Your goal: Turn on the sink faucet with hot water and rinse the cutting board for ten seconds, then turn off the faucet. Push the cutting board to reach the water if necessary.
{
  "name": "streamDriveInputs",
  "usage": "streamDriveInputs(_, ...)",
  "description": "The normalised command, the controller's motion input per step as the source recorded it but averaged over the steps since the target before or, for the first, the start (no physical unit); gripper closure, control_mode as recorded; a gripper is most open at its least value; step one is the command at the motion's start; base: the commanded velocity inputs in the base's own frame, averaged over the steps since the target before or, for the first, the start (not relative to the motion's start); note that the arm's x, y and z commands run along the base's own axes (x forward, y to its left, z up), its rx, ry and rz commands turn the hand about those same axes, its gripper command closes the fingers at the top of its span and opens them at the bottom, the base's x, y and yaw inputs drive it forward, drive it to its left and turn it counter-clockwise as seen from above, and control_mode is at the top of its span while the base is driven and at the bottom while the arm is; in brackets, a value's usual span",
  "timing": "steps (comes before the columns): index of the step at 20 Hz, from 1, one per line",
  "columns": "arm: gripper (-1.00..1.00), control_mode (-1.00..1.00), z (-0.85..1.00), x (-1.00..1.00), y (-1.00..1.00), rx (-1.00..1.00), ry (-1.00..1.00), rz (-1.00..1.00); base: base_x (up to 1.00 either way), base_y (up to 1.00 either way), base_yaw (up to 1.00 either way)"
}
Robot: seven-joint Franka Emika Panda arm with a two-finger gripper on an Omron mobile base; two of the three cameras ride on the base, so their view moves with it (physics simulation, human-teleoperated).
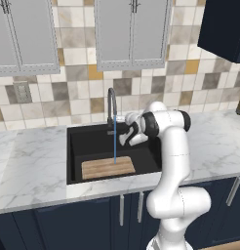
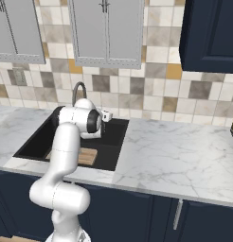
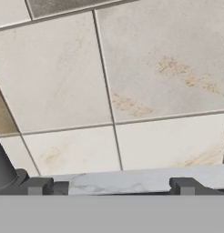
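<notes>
Set into the marble counter, the black sink (image 1: 78, 146) has the wooden cutting board (image 1: 108, 168) lying flat on its floor at the front. The dark gooseneck faucet (image 1: 111, 105) stands at the back rim, and a thin blue stream of water (image 1: 115, 146) falls from its spout onto the board's back edge. My gripper (image 1: 121, 118) hovers just right of the faucet's base, level with the counter and pointing at the tiled wall. In the hand view the gripper (image 3: 111, 186) is open with nothing between its fingertips (image 3: 38, 185), and the faucet's base (image 3: 3, 168) stands at the left. The right base view shows the faucet (image 2: 79, 90), board (image 2: 88, 156) and gripper (image 2: 108, 114).
The tiled backsplash (image 3: 132, 68) rises close in front of the hand, above a narrow strip of counter. Marble counter (image 1: 214, 141) runs to both sides of the sink. Grey wall cabinets (image 1: 131, 29) hang above, and a dark cabinet (image 2: 208, 33) at the upper right.
</notes>
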Motion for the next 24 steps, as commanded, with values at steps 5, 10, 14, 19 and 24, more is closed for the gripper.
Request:
streamDriveInputs(5, -1.00, -1.00, 0.00, 0.17, -0.56, 0.03, 0.00, 0.00, 0.00, 0.00, 0.00)
streamDriveInputs(10, -1.00, -1.00, 0.00, 0.00, -0.35, 0.00, 0.00, 0.00, 0.00, 0.00, 0.00)
streamDriveInputs(14, -1.00, -1.00, 0.00, 0.00, -0.41, 0.01, 0.00, 0.00, 0.00, 0.00, 0.00)
streamDriveInputs(19, -1.00, -1.00, 0.05, -0.07, -0.32, 0.03, 0.00, 0.00, 0.00, 0.00, 0.00)
streamDriveInputs(24, -1.00, -1.00, 0.25, -0.20, -0.11, 0.02, 0.00, 0.00, 0.00, 0.00, 0.00)
